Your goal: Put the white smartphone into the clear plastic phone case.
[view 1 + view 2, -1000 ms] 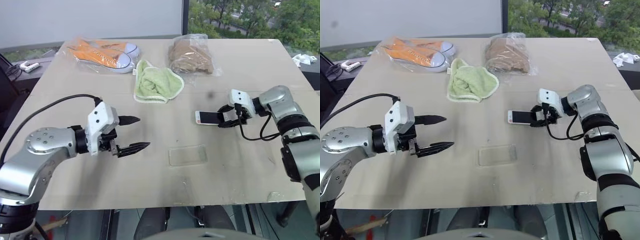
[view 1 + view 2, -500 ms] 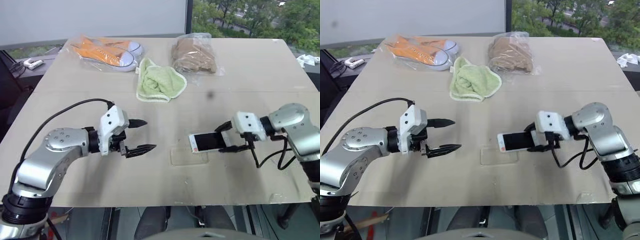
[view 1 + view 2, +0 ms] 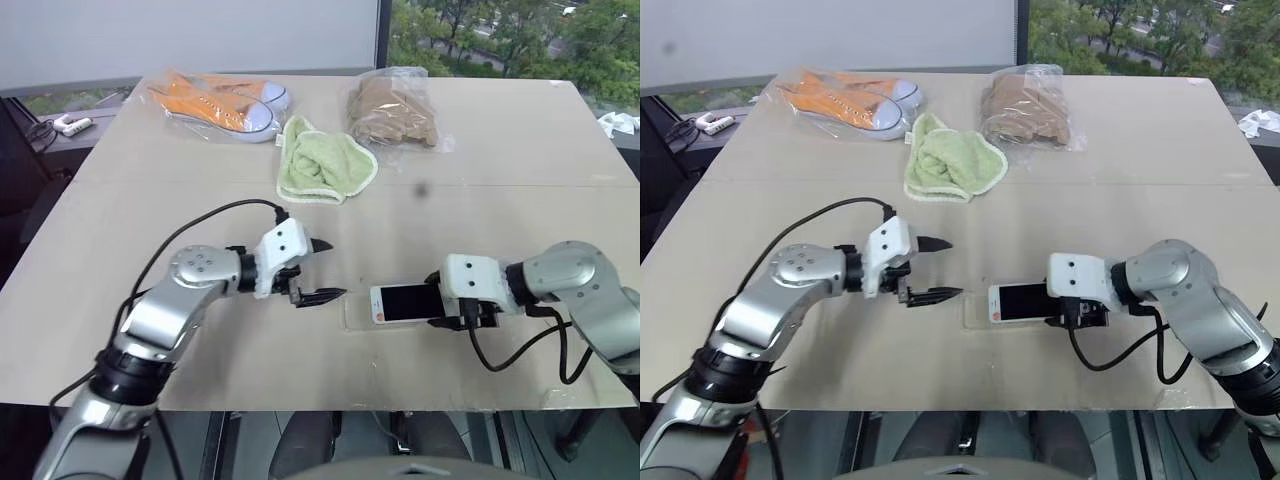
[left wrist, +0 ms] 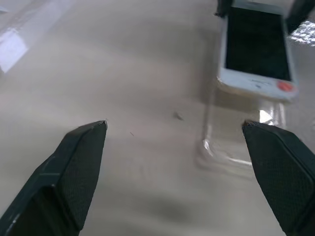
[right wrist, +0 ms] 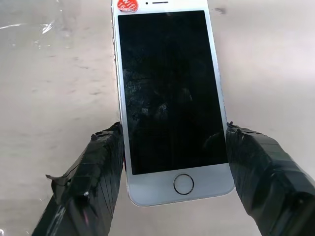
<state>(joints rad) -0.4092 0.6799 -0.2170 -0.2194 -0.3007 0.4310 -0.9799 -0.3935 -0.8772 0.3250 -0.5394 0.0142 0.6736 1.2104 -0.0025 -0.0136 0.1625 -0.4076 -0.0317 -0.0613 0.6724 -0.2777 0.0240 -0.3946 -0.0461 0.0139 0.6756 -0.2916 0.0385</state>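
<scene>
The white smartphone [image 3: 405, 302] has a black screen and a red sticker at its free end. My right gripper [image 3: 440, 300] is shut on its long edges near the home button, screen up, with black fingers [image 5: 101, 167] on both sides. The phone's free end lies over the clear plastic phone case [image 4: 241, 147], a glinting shell flat on the table [image 3: 352, 316]. Whether phone and case touch is unclear. My left gripper [image 3: 335, 270] is open and empty, just left of the case and pointing at it.
At the far side of the tan table [image 3: 200, 350] lie orange sneakers in a clear bag [image 3: 220, 100], a green cloth [image 3: 325, 165] and a brown item in a crinkly bag [image 3: 393, 110]. A small white object [image 3: 68, 125] sits off the table's left edge.
My right gripper has carried the phone nearer and to the left, from beyond the case to over it. My left gripper has moved right, toward the case, staying open.
</scene>
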